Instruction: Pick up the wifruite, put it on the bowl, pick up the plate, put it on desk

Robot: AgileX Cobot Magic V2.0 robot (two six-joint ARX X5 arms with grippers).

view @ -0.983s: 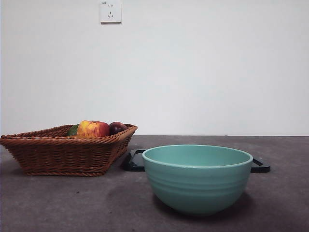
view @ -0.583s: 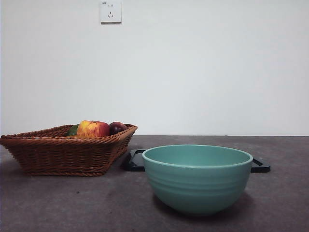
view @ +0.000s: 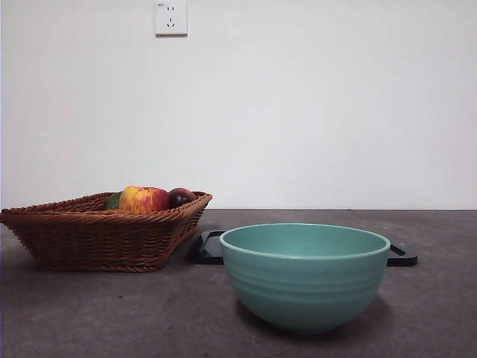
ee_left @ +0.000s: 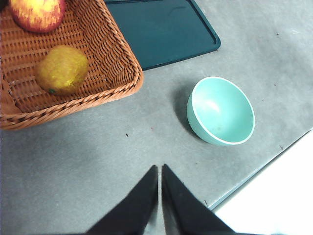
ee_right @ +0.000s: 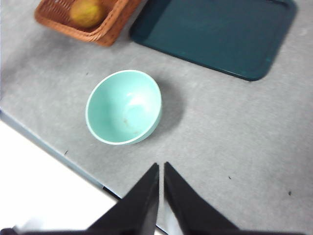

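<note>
Soft even light; right wrist view perhaps blurred.

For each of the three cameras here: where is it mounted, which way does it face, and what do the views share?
Front view: low, at table height, level across the dark grey desk toward the white wall; no robot part shows.
Left wrist view: above, looking down; left pincer shut.
Right wrist view: likewise above; right pincer shut.
Shared by all: teal-green ceramic bowl, brown wicker basket, dark flat tray. Both wrist views show the small yellow-green fruit.
</note>
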